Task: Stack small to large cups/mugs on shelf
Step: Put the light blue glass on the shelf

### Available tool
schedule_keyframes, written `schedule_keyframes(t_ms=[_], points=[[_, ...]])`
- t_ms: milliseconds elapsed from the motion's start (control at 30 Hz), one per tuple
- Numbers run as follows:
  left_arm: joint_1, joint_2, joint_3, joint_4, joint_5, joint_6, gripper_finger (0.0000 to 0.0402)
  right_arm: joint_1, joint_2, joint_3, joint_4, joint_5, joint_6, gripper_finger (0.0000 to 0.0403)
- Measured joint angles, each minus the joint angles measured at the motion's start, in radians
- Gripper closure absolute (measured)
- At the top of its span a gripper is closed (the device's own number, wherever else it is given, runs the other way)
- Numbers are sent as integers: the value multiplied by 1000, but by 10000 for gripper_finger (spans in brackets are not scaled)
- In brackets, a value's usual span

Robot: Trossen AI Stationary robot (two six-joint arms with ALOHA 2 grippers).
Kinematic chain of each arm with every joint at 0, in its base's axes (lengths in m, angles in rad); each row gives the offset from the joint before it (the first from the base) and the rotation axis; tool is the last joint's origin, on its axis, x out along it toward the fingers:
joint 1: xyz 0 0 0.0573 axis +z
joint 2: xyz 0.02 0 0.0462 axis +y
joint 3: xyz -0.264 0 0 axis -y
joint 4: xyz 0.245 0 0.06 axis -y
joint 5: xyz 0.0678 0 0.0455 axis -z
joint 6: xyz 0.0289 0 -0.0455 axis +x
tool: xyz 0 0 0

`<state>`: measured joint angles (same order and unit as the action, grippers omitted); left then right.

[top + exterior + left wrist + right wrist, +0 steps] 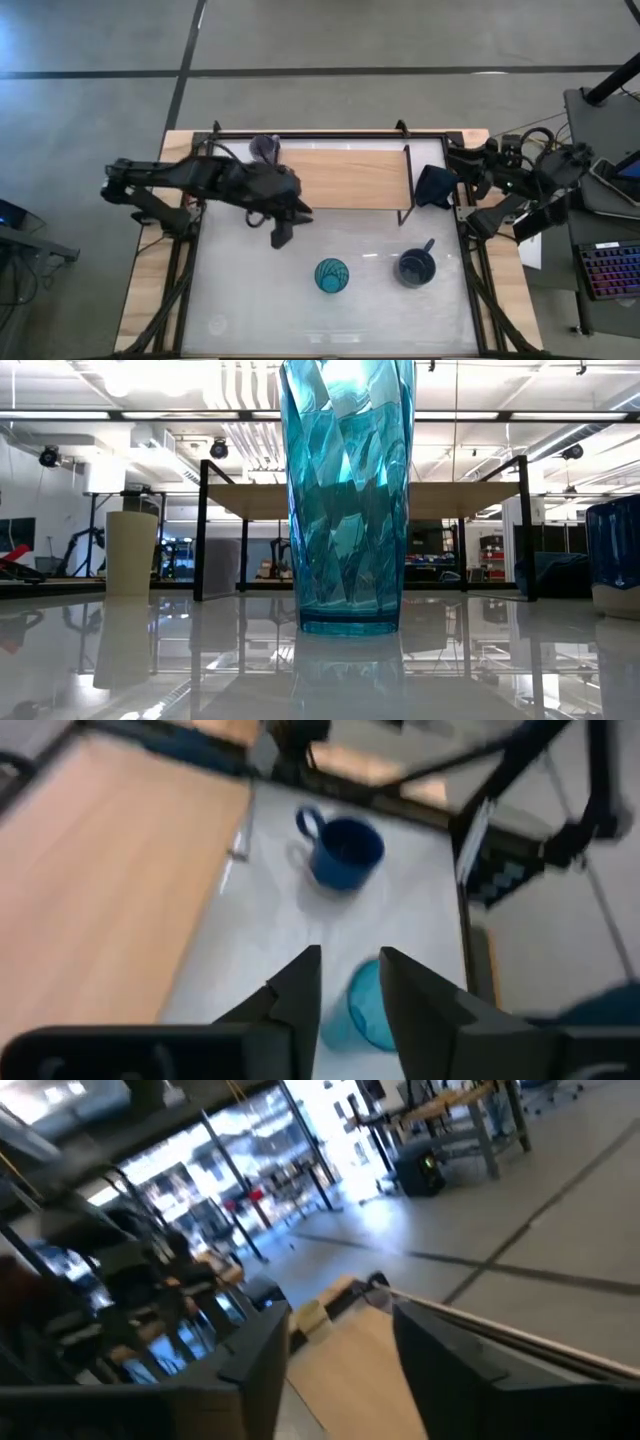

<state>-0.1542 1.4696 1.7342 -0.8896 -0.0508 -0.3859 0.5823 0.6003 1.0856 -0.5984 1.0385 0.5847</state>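
The teal see-through tumbler (332, 275) stands upright on the white table, near the front; it fills the middle of the low view (345, 500). The dark blue mug (415, 267) stands to its right, handle toward the far right. The grey-lavender cup (265, 150) stands at the left end of the wooden shelf (345, 175). The cream cup (132, 552) stands on the table left of the shelf's leg; my left arm hides it in the high view. My left gripper (282, 235) hovers open and empty in front of the shelf, above and left of the tumbler (362, 1012). My right gripper (340, 1330) is open and empty at the table's right edge.
A dark navy cloth (435, 187) lies at the shelf's right end, beside its black frame post (408, 185). The right arm rests folded at the right edge (510, 185). White table shows between the tumbler and the shelf (350, 235).
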Motion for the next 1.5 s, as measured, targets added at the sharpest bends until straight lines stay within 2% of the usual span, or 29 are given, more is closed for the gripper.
schedule_keyframes(t_ms=[167,367,500,733,900,1500], points=[[-49,111,113,-103,21,0,266,0,48,101,-232,-2,80,179],[-95,232,139,-141,27,-19,260,0,78,184,-369,-5,93,172],[-107,288,140,-158,8,-73,260,0,74,206,-384,-41,96,172],[-110,343,141,-159,-10,-82,260,0,73,213,-412,-79,99,172],[-117,377,139,-159,40,-106,260,0,73,213,-486,-86,141,172],[-118,398,75,-117,57,-131,260,0,61,213,-534,-88,175,172]])
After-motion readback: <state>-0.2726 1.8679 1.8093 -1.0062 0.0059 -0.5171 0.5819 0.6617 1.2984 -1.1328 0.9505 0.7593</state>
